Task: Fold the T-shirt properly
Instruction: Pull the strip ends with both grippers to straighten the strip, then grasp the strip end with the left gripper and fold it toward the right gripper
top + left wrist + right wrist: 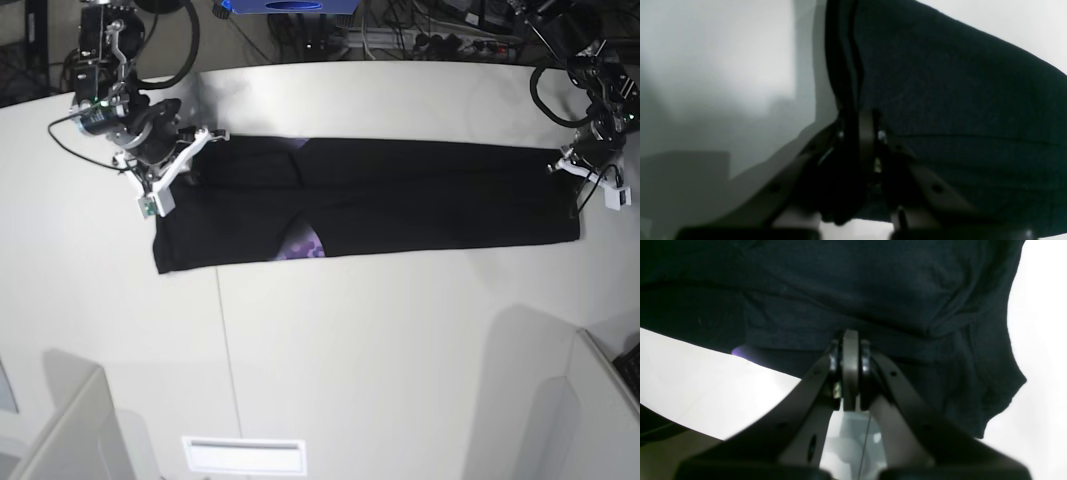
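The black T-shirt [400, 195] lies on the white table [380, 330] as a long folded band running left to right. A bit of purple print [300, 243] peeks out at its lower edge, and also in the right wrist view [738, 350]. My right gripper [195, 150] is at the band's left end, shut and empty above the cloth. My left gripper [566, 165] is at the band's right end, shut on a folded edge of the T-shirt [860, 123]. Dark cloth fills most of both wrist views [957, 100] [840, 290].
Cables and power strips [440, 40] run along the table's far edge, with a blue object [290, 5] at the back. Grey partitions stand at the front left [70, 430] and front right [590, 410]. A white slot [243, 455] sits near the front edge.
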`<state>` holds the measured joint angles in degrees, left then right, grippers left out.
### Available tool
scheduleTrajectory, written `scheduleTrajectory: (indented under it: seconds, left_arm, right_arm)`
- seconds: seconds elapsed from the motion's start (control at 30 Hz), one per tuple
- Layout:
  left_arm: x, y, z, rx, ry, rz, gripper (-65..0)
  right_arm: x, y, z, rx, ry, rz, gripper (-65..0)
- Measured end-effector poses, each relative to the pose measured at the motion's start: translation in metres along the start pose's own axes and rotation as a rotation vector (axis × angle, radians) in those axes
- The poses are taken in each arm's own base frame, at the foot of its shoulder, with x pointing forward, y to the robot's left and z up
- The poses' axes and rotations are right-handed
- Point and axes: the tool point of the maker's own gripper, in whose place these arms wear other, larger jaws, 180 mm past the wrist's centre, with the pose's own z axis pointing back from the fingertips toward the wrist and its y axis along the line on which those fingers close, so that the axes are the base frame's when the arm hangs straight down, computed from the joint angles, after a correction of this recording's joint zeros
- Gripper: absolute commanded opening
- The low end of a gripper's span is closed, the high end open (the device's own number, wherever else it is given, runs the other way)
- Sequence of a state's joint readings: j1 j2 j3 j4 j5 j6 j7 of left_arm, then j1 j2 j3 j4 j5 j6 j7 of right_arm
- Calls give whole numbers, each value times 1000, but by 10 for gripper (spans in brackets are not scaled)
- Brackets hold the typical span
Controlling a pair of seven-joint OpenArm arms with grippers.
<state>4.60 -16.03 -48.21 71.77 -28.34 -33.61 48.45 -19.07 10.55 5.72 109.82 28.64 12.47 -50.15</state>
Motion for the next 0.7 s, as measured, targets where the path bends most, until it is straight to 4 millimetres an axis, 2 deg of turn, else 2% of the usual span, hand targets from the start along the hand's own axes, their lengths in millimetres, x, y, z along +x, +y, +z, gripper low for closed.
scheduleTrajectory:
  seconds: [0.17, 0.23, 0.4, 0.57, 0.7]
  left_arm:
    - [5, 21, 17, 76, -14, 2, -650]
    - [15, 19, 27, 87, -39, -48, -650]
    - [36, -20, 45, 48, -89, -243, -650]
    - [24, -48, 59, 31, -102, -301, -650]
    - [29, -80, 68, -8, -140, -366, -650]
  right_arm:
    - [-4, 0, 0, 1, 8, -3, -650]
    - [-5, 5, 1, 27, 4, -24, -650]
    - [3, 19, 4, 121, -27, -89, -650]
    - [4, 21, 4, 136, -33, -98, -650]
    - [6, 21, 4, 135, -37, -97, -650]
